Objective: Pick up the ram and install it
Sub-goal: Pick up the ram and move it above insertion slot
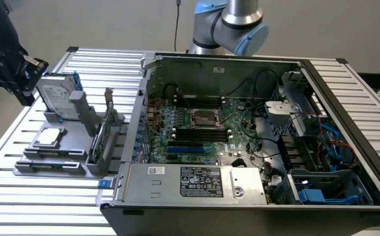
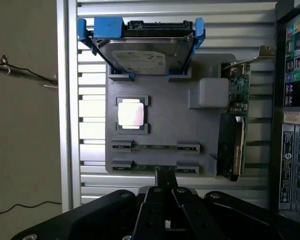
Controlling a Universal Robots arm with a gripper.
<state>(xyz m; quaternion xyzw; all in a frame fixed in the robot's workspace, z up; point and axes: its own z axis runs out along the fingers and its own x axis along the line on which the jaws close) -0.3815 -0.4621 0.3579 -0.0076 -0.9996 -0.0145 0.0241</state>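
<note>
Slatted table: ram edge-up in grey fixture, likely light, stiff, fragile; pinch mid-edge; gripper closed, empty

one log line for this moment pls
claw: above holder, nearest the ram | ram: two sticks seated in holder, none lifted | case: open

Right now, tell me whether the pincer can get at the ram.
Probably yes: the pincer hangs over the grey holder, close to the ram in its slot, with nothing covering it.
</note>
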